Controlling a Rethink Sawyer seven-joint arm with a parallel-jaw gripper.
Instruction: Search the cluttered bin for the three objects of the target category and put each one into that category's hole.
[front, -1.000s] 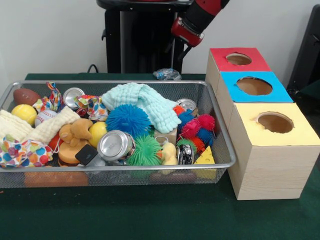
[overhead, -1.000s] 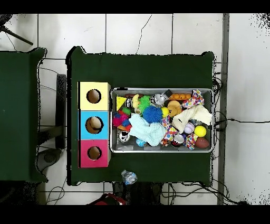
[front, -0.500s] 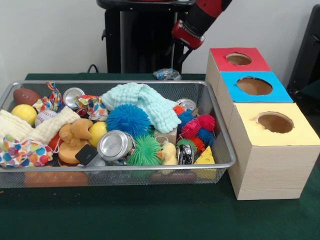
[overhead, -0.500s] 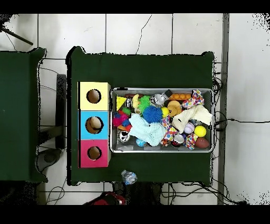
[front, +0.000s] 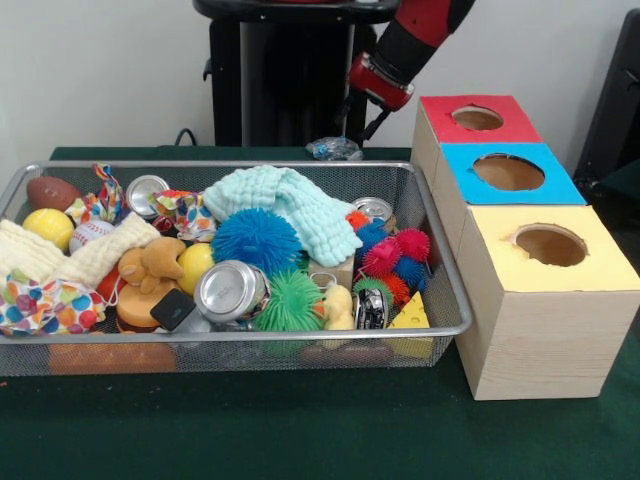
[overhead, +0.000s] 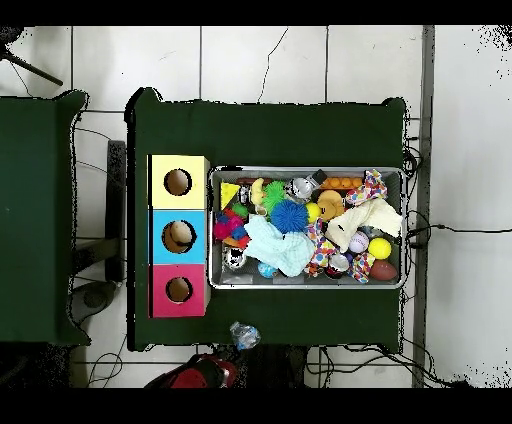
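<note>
The green counter (front: 300, 440) fills the frame's bottom. The wire bin (front: 440, 290), left of center, holds the cluttered toys. Three boxes (front: 540, 300) stand right. The gripper (front: 365, 110), top center, is open and empty.

At the top of the front view, right of centre, the arm (front: 405, 50) shows a glossy red shell ending in a black band and red collar, with thin dark parts beneath. Behind it stands a black pedestal (front: 285, 75). The overhead view shows a red and black piece at the bottom edge.
</note>
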